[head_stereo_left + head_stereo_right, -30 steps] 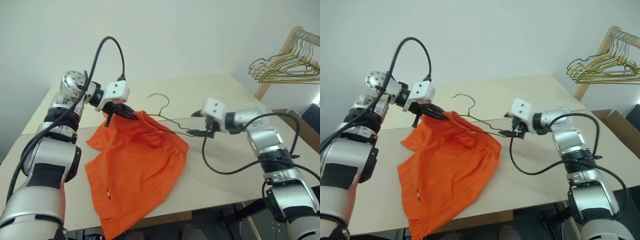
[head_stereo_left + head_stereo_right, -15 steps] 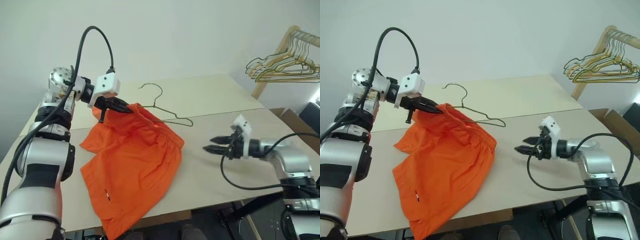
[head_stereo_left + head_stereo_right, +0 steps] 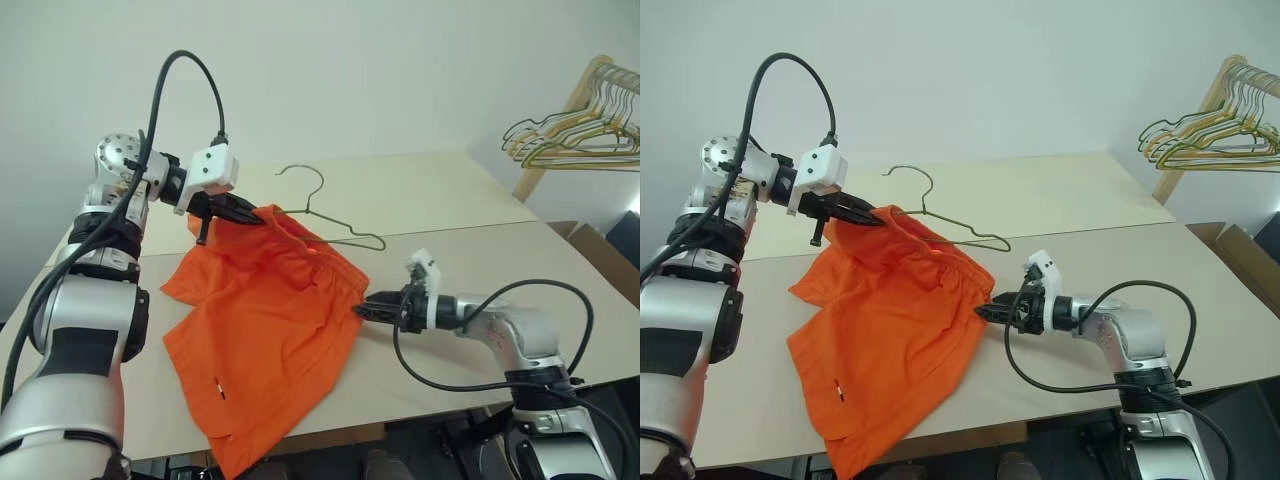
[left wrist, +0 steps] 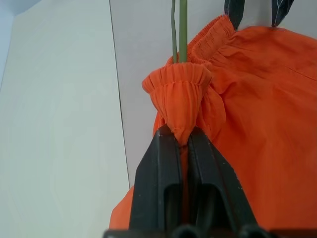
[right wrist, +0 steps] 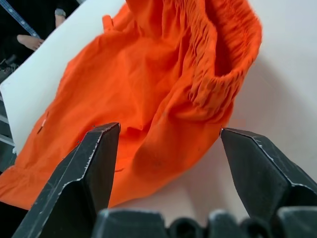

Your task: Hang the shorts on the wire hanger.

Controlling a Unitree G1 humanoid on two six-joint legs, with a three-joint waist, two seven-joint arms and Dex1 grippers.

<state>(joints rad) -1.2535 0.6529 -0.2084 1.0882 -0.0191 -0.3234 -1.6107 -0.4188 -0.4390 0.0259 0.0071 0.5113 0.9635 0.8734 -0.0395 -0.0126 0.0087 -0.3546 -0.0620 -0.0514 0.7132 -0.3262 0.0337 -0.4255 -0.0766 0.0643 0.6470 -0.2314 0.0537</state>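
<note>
One pinch: left fingers [image 4: 168,163] squeezed the shorts [image 3: 270,330] beside the wire hanger [image 3: 340,225]; right fingers [image 5: 99,163], spread at the waistband, perhaps risked dragging cloth off.

Right gripper [image 3: 362,309] has let go of the wire hanger [image 3: 335,223], dropped low and swung in to the waistband edge of the shorts [image 3: 268,320], fingers spread | hanger's free end now sticks out unsupported over the table [image 3: 470,215]

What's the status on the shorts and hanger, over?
Left gripper shut on shorts waistband. Right gripper open beside it. Wire hanger partly threaded. No obstruction.
</note>
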